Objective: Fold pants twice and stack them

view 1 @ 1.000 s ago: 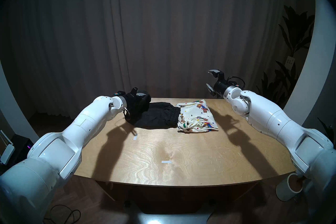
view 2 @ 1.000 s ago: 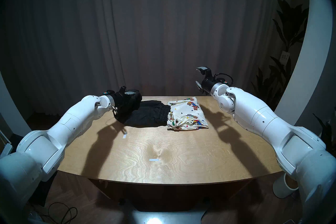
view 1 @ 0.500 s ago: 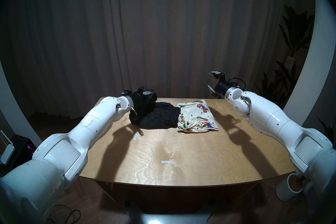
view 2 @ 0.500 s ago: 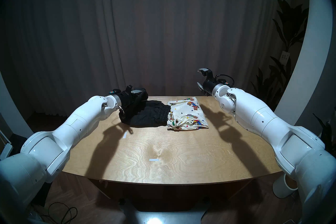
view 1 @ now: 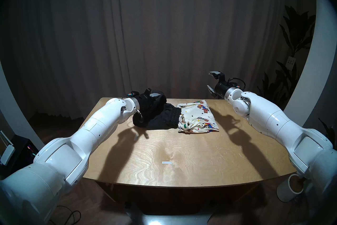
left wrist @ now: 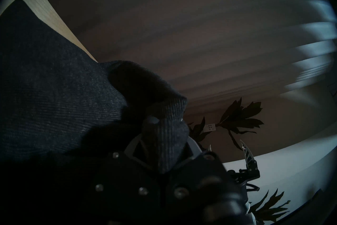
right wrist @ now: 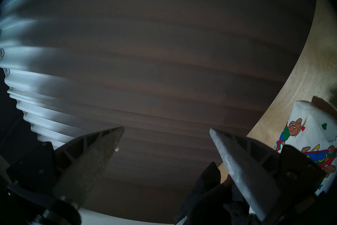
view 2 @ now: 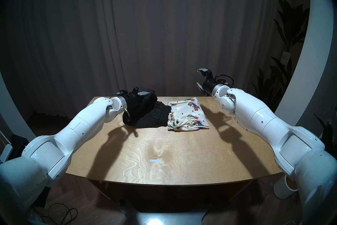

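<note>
Clamped on a fold of the dark shorts (view 1: 160,118), the left claw (view 1: 158,96) holds one end of the cloth lifted off the table (view 1: 182,155) and draped over its fingers; the left wrist view shows ribbed knit pinched tight between them. The other end of the dark shorts, with the ribbed waistband, lies on the far middle of the table, the waistband touching the bear-print shorts (view 1: 197,118). These cream shorts lie folded flat on the table just to the right, well behind the table's middle.

Across from it the right claw (view 1: 211,82) hangs in the air above the table's far right corner, its jaws spread wide with nothing between them, near the bear-print shorts but apart from them.

Pale plywood with strong grain makes up the tabletop, which has a curved near edge; two small strips of white tape (view 1: 166,162) are stuck on it, and the arms throw dark shadows across it. Behind the table hangs a dark pleated curtain (view 1: 164,27). A leafy plant (view 1: 290,51) stands at the right by a white curved wall, and a white cylinder (view 1: 290,190) stands on the floor near the right arm's base.
</note>
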Action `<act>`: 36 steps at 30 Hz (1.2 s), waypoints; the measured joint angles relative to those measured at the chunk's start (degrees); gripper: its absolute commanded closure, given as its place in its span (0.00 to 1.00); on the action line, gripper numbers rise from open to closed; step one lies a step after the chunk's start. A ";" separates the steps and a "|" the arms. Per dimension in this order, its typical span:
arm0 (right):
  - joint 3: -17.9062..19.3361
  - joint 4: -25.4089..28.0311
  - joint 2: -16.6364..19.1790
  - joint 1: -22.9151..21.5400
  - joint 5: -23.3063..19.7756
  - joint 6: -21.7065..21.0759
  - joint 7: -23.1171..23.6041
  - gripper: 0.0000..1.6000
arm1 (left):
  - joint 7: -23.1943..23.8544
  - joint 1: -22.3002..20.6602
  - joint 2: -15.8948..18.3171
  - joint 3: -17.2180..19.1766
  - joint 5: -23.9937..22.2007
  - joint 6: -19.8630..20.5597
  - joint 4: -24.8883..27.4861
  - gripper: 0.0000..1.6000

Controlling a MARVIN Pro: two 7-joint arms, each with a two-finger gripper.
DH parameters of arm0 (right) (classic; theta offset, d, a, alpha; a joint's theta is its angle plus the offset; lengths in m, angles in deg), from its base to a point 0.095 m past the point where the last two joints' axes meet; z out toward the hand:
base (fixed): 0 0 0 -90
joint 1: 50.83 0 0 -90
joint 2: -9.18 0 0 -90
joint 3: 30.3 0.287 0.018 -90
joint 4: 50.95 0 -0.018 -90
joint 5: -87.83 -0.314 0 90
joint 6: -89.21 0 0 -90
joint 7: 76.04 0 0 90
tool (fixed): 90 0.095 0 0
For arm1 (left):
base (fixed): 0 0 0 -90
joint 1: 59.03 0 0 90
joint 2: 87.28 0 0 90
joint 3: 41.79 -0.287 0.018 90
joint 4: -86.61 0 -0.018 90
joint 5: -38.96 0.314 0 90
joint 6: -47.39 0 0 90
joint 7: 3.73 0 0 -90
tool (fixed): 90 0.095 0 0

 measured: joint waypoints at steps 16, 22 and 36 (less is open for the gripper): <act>0.27 -0.16 -0.35 0.02 0.26 -0.46 0.27 0.00 | -0.63 3.83 2.01 -1.63 3.56 -2.96 7.63 0.97; 0.39 -0.05 -0.32 0.07 0.26 -0.36 0.31 0.00 | -1.77 4.41 1.62 -2.87 5.24 -4.70 8.77 0.79; 0.63 0.36 0.55 0.34 -0.03 -0.20 0.47 0.00 | -5.96 5.76 1.02 -6.54 8.60 -7.15 12.60 0.21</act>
